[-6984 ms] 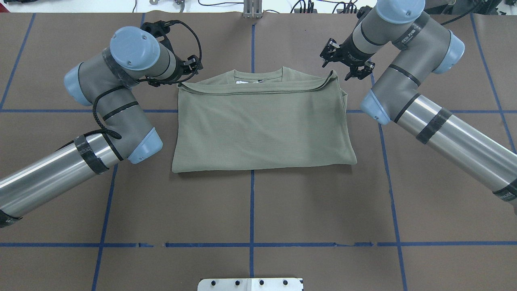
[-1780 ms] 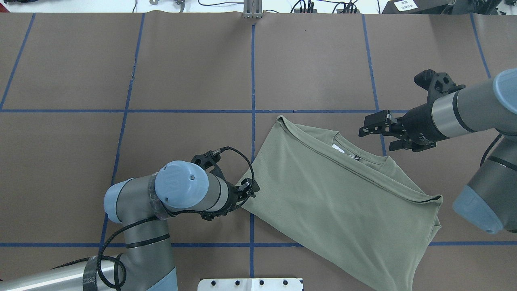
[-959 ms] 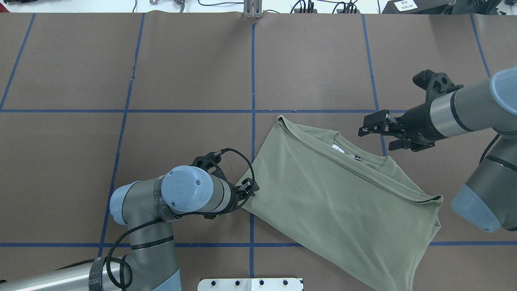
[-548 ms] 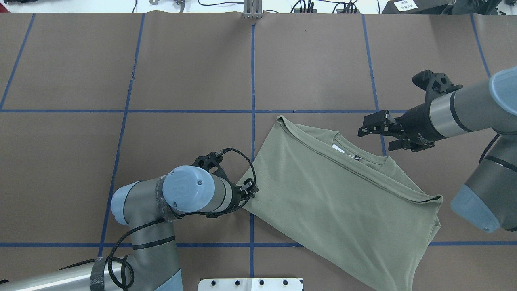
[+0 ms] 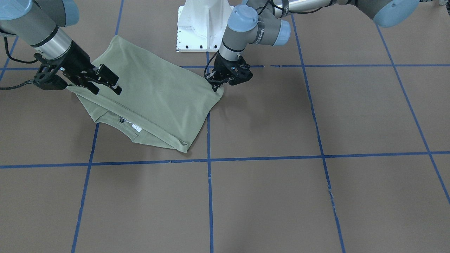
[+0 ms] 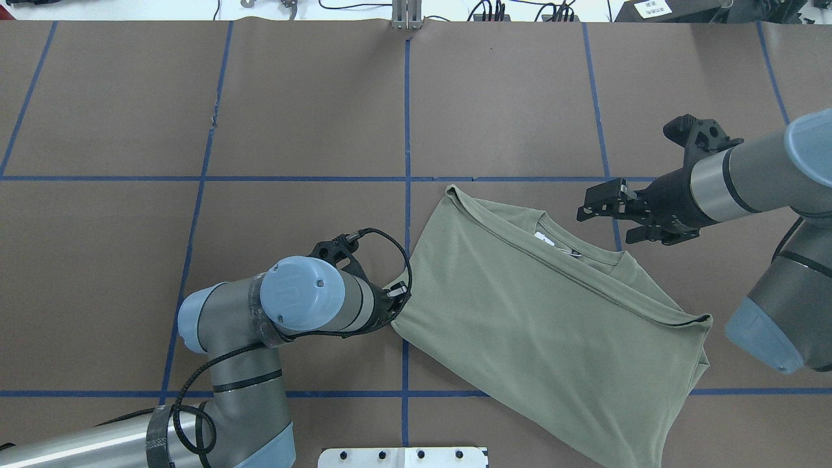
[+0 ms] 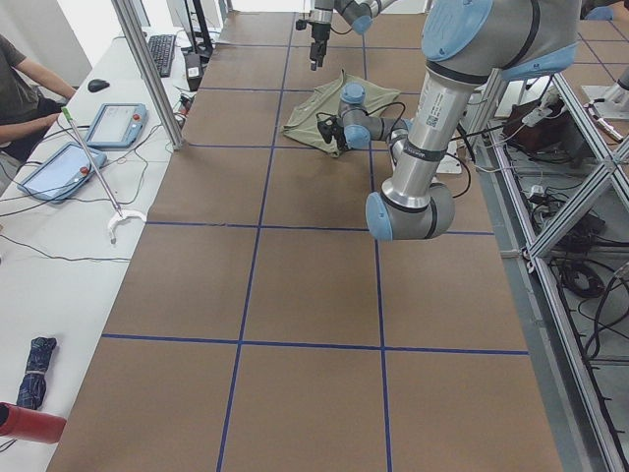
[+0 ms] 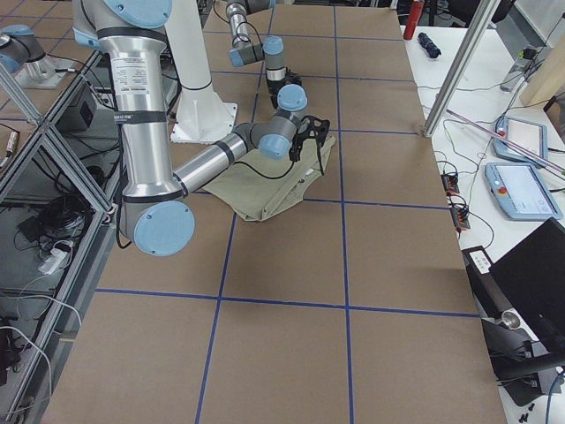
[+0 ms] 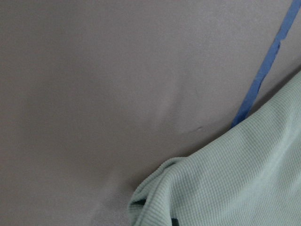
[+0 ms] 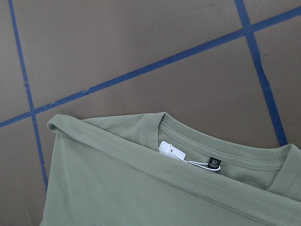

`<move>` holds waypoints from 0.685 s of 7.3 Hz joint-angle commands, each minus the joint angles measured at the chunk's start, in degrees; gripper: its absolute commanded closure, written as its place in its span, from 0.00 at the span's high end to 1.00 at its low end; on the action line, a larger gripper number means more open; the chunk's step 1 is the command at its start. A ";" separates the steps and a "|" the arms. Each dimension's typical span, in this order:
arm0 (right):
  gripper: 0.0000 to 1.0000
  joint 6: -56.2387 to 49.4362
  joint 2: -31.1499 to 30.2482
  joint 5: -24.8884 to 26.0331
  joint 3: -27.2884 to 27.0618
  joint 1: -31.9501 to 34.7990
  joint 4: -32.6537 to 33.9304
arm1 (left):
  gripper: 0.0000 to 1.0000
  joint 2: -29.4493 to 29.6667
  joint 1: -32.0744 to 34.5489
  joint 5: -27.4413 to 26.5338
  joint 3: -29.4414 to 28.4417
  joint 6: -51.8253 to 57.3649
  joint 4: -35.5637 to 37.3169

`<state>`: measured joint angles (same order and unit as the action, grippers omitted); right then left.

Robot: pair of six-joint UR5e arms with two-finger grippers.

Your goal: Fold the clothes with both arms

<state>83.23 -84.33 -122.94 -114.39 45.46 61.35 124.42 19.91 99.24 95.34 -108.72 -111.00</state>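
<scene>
left gripper (image 6: 398, 296) clamped on shirt (image 6: 533, 325) corner | right gripper (image 6: 602, 226) spread, empty, shirt edge beneath it | risk: one-sided pull may skew or unfold layers

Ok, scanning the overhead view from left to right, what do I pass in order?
Left gripper, at the corner of the shirt → white neck tag → right gripper.

You have bright, even overhead light. Soft, faint shadows lie on the table (image 5: 274, 91) in the front-facing view's upper middle. Your left wrist view is soft and washed-out; the other views are sharp.
</scene>
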 commanded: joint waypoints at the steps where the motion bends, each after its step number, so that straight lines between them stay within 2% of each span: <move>1: 1.00 0.00 0.04 0.24 0.13 -0.02 0.00 | 0.00 0.03 4.94 0.43 0.11 2.87 0.43; 3: 1.00 0.00 0.22 0.24 0.13 -0.02 -0.09 | 0.00 -0.14 9.16 0.43 -0.68 7.80 0.61; 5: 1.00 -0.61 0.74 0.16 1.01 -0.20 -0.17 | 0.00 -0.05 12.42 0.34 -3.83 12.72 -0.26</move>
<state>83.06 -84.00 -122.75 -113.81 45.33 61.21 124.32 30.08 99.65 93.40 -99.21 -110.63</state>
